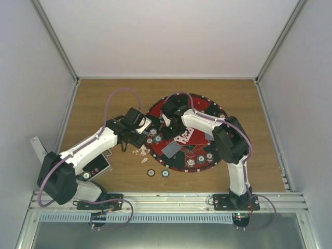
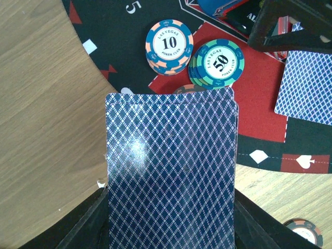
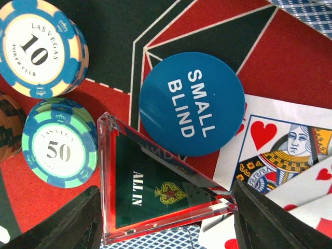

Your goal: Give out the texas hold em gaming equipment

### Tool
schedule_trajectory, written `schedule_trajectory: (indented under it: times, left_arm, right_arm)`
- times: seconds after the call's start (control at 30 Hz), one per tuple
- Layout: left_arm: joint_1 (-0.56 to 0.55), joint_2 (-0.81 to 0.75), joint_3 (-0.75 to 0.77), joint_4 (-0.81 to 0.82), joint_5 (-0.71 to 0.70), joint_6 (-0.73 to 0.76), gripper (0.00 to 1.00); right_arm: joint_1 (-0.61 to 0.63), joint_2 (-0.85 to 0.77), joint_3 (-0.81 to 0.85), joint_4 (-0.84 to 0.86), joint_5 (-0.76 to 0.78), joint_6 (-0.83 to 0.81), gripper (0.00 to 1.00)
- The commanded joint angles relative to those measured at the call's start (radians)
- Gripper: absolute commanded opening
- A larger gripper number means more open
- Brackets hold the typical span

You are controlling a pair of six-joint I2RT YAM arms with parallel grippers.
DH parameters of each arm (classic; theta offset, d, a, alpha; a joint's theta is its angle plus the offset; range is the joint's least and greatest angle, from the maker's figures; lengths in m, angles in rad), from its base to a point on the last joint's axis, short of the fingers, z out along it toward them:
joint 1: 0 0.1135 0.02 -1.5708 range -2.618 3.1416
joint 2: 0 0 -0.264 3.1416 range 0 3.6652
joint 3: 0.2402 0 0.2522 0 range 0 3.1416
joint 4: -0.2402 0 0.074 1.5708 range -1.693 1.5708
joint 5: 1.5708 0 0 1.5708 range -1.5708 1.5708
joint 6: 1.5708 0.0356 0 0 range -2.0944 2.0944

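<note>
My left gripper is shut on a stack of blue-backed playing cards, held above the left edge of the round red-and-black mat. Beyond the stack stand a "10" chip pile and a "50" chip pile. My right gripper is over the mat with both fingers touching a clear red-edged triangular "ALL IN" marker. A blue "SMALL BLIND" disc lies just past it. Face-up heart cards lie to its right. The same "10" pile and "50" pile show on its left.
Two loose chips lie on the wood in front of the mat, with white scraps nearby. A black case sits near the left arm. A face-down card and more chips lie on the mat.
</note>
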Motion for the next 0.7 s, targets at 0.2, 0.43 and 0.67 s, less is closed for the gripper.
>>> schedule_trajectory:
  times: [0.2, 0.43, 0.67]
  left_arm:
    - [0.005, 0.003, 0.007, 0.035, 0.007, -0.001, 0.54]
    - [0.005, -0.002, 0.004, 0.033, 0.005, -0.002, 0.54]
    - [0.005, -0.006, 0.004, 0.037, 0.01, 0.001, 0.54]
  right_arm:
    - [0.004, 0.037, 0.046, -0.009, 0.004, -0.025, 0.56]
    - [0.005, 0.053, 0.071, -0.012, 0.032, -0.02, 0.59]
    - [0.004, 0.043, 0.087, -0.024, 0.041, -0.015, 0.75]
